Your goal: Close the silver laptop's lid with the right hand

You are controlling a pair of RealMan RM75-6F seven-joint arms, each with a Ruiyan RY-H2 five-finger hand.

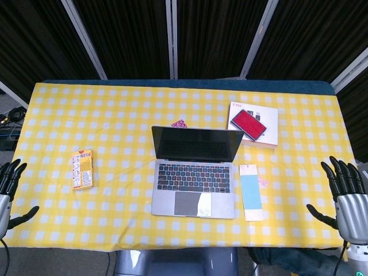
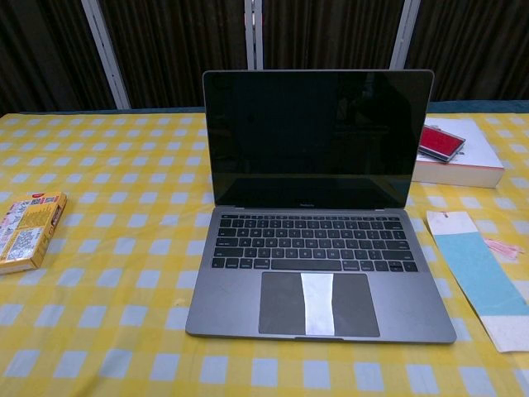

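Only overhead: both spread robot hands, left (image 1: 10, 190), right (image 1: 345, 198); chest shows laptop (image 2: 318, 215) open.

left hand (image 1: 10, 190): low at left edge, fingers spread, holding nothing | right hand (image 1: 345, 198): low at right edge, fingers spread upward, holding nothing

- Small red item (image 1: 179, 122): lies just behind the laptop lid (image 1: 196, 144) in the head view; the lid covers most of it, so it cannot be identified.
- Left hand (image 1: 10, 192): left of the laptop, cut off by the head view's left edge.
- Right hand (image 1: 347, 198): right of the laptop; its wrist runs out of the bottom edge.
- Blue-and-white card (image 2: 488, 277): right of the laptop, clipped by the chest view's right edge.
- Yellow box (image 2: 26, 230): left of the laptop, clipped at the left edge; its print is too small to read.
- White box (image 1: 255, 124): behind and right of the laptop; its lettering is possibly a brand name, illegible.
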